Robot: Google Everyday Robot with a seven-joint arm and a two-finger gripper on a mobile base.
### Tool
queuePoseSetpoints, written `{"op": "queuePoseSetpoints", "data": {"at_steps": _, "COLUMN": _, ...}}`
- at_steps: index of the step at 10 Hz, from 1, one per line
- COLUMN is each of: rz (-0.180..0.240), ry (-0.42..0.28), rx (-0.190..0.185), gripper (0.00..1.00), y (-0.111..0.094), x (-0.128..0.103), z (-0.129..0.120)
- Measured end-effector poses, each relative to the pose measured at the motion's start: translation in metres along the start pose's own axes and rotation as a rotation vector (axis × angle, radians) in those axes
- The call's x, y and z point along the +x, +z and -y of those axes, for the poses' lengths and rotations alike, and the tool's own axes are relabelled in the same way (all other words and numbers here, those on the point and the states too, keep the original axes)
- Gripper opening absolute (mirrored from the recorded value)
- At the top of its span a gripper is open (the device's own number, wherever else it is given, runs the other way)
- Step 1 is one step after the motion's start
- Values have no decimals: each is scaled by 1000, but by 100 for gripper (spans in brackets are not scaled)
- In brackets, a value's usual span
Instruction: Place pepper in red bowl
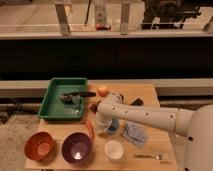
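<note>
pepper point(90, 130) beside purple bowl point(76, 148) (empty), end effector point(103, 126) adjacent

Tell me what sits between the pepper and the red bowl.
The purple bowl does. The pepper lies at its right rim, just left of the gripper, and the red bowl sits on the purple bowl's far left, so the carry must pass over it.

my arm point(150, 116) is a smooth, rounded white shell, thick at the far end, with small dark dots near the wrist. my gripper point(102, 127) sits below the wrist, pale.
</note>
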Motion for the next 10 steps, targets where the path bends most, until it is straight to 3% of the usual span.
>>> {"op": "queuePoseSetpoints", "data": {"at_steps": 1, "rz": -20, "ry": -40, "rx": 1, "gripper": 65, "y": -9, "x": -8, "z": 2}}
{"op": "queuePoseSetpoints", "data": {"at_steps": 3, "rz": -44, "ry": -80, "rx": -1, "gripper": 79, "y": -16, "x": -14, "z": 4}}
{"op": "queuePoseSetpoints", "data": {"at_steps": 6, "rz": -43, "ry": -184, "rx": -12, "gripper": 80, "y": -15, "x": -17, "z": 7}}
{"op": "queuePoseSetpoints", "data": {"at_steps": 8, "rz": -23, "ry": -397, "rx": -23, "gripper": 80, "y": -12, "x": -20, "z": 8}}
{"op": "queuePoseSetpoints", "data": {"at_steps": 10, "rz": 1, "ry": -527, "rx": -60, "gripper": 80, "y": -5, "x": -25, "z": 8}}
